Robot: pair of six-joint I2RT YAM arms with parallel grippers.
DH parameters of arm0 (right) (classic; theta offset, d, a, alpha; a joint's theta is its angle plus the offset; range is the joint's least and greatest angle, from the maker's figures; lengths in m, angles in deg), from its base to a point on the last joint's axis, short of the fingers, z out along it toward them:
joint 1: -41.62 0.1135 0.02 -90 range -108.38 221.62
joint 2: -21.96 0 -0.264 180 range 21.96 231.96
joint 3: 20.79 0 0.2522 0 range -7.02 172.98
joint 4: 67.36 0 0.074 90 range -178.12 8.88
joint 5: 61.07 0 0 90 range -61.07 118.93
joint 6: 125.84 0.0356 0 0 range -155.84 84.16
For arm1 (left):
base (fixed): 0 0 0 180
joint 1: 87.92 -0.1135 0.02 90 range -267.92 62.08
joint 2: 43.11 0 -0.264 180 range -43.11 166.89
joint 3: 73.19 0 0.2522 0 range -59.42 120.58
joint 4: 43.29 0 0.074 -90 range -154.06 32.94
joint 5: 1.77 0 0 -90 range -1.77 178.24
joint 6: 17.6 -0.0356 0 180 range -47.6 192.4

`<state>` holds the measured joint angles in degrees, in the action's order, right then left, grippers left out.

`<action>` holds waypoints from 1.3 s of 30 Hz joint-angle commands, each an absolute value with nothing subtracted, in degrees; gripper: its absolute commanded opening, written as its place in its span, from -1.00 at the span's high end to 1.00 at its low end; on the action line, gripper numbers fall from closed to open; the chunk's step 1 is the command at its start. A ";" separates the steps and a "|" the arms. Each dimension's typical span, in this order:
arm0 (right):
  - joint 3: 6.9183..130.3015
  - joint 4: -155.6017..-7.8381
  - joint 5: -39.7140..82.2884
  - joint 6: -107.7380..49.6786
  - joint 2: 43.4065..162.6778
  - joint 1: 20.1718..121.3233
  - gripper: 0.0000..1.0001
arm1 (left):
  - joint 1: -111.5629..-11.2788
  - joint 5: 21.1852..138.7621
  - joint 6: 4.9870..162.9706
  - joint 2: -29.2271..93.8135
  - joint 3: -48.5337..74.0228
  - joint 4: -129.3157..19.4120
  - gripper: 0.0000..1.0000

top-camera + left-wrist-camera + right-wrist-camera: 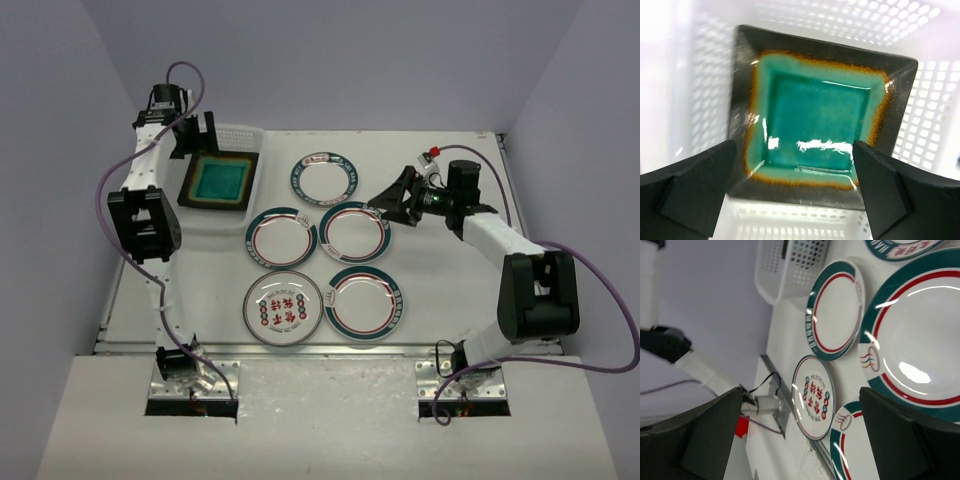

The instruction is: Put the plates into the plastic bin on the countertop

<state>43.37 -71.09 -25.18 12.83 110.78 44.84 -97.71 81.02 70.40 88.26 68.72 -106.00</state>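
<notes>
The plastic bin (pixel 238 134) stands at the far left of the countertop (pixel 440 290). A square dark-brown plate with a teal centre (pixel 219 182) lies in it; it also shows in the left wrist view (pixel 815 120). No other square plate shows. Five round plates lie on the countertop: a far one (pixel 323 179), two in the middle (pixel 281 238) (pixel 353 231), and two near ones (pixel 283 308) (pixel 366 302). My left gripper (pixel 195 135) (pixel 795 192) is open and empty above the square plate. My right gripper (pixel 385 205) (pixel 800 435) is open and empty, beside the middle right plate (pixel 920 340).
The bin's perforated walls (pixel 935 125) surround the square plate closely. The grey-rimmed plate with red characters (pixel 813 396) lies near the metal front edge (pixel 330 348). Purple cables trail from both arms. Grey walls enclose the table on three sides.
</notes>
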 commanded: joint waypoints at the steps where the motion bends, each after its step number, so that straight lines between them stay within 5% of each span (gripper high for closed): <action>1: 50.37 -89.38 -1.66 1.31 110.79 46.92 -0.98 | -97.30 97.75 86.12 67.94 63.83 -100.30 -1.00; 5: 51.11 -92.11 4.67 -2.36 112.22 45.93 -0.98 | -99.21 91.89 96.43 51.46 50.53 -97.79 -1.00; 10: 54.86 -96.47 -0.88 -10.92 121.69 42.07 -0.90 | -102.95 69.82 103.69 19.86 2.40 -63.75 -1.00; 13: 56.14 -97.45 -1.97 -12.11 126.37 41.97 -0.75 | -102.95 63.47 106.49 13.80 -7.78 -52.56 -1.00; 24: 52.48 -90.58 -10.66 -10.78 133.91 41.97 0.59 | -98.61 60.58 101.08 15.46 -7.21 -60.42 -1.00; 31: 51.73 -85.40 -14.81 -5.82 136.45 42.00 0.58 | -94.65 53.11 101.87 21.49 -6.72 -60.78 -1.00; 36: 47.39 -77.77 -15.81 0.36 135.69 39.78 0.95 | -91.88 53.72 102.02 20.61 -6.78 -60.92 -1.00; 39: 44.59 -75.77 -16.69 3.99 132.06 37.71 1.00 | -88.88 54.50 100.75 20.25 -4.47 -63.37 -1.00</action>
